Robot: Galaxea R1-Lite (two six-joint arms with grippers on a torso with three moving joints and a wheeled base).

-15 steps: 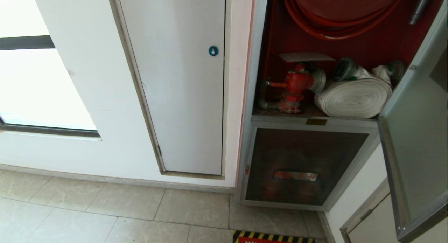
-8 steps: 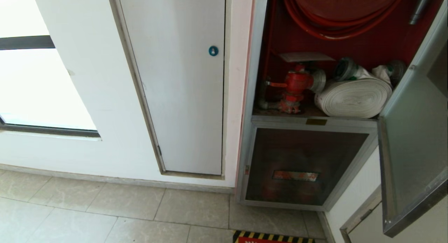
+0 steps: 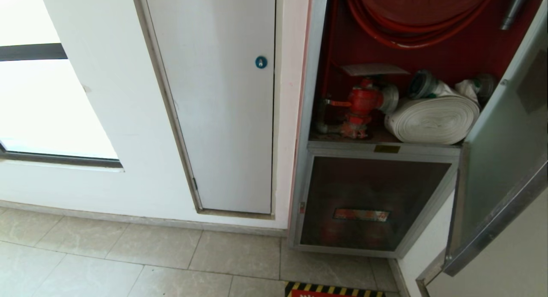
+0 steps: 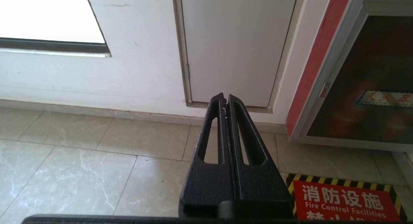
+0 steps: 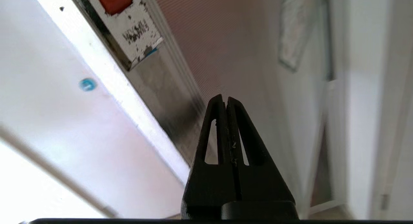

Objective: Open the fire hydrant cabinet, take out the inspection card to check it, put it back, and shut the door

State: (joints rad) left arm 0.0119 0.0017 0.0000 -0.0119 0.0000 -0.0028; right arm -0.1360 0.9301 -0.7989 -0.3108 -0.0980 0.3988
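Fire hydrant cabinet (image 3: 314,74) in front of me, its red inside on show: red valve (image 3: 364,102) low down, rolled white hose (image 3: 432,119) just beside it. The door (image 3: 496,160) hangs off the cabinet's right side, swung out at an angle, neither flat open nor latched. That tells me the door step is the one in hand.

The inspection card I cannot pick out for sure. A pale flat sheet (image 3: 373,69) lies on top of the valve inside the cabinet; it may be the card, but I cannot tell. If so, it sits where it belongs and only the closing is left, as I judge it.

My right claw (image 5: 226,99) is out by that door and pressed together with nothing between. Closed makes sense here: a blunt tip for pushing a panel, not for pinching. It points at the door's silver frame and dark glass. Whether it touches, I cannot tell.

My left claw (image 4: 225,97) is parked low to the left of the cabinet, also together and empty, aimed at the foot of the white panel door (image 3: 222,117).

Neither arm shows in the head view.
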